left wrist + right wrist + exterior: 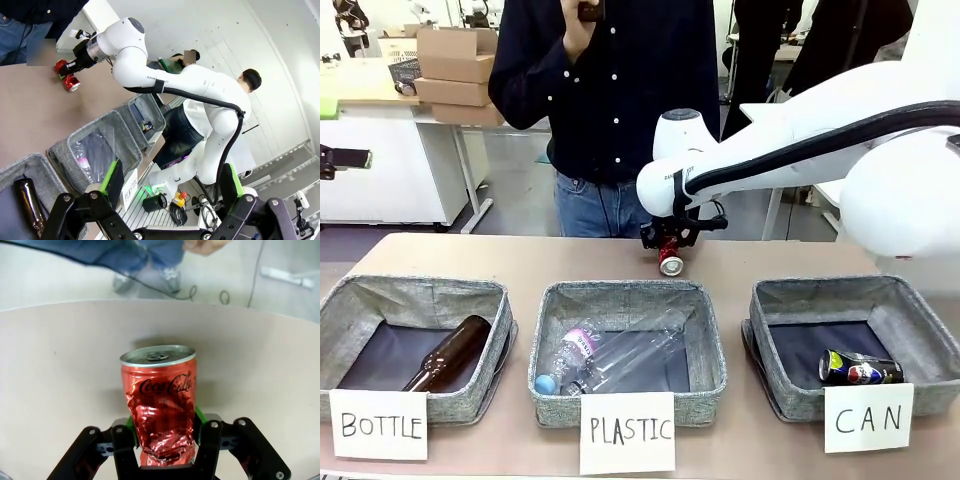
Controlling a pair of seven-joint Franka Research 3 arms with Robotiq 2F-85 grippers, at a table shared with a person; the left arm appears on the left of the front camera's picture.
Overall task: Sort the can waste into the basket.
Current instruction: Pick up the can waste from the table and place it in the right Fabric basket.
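Front view | PLASTIC bin (710,345) in front of red can (670,262)

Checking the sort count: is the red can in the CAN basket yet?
Not yet. The red can is clamped in the right gripper above the table, behind the PLASTIC bin.

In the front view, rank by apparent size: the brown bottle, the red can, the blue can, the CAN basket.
1. CAN basket
2. Brown bottle
3. Blue can
4. Red can, in the right gripper; it sits farther from the camera, so its true rank against the blue can is unsure.
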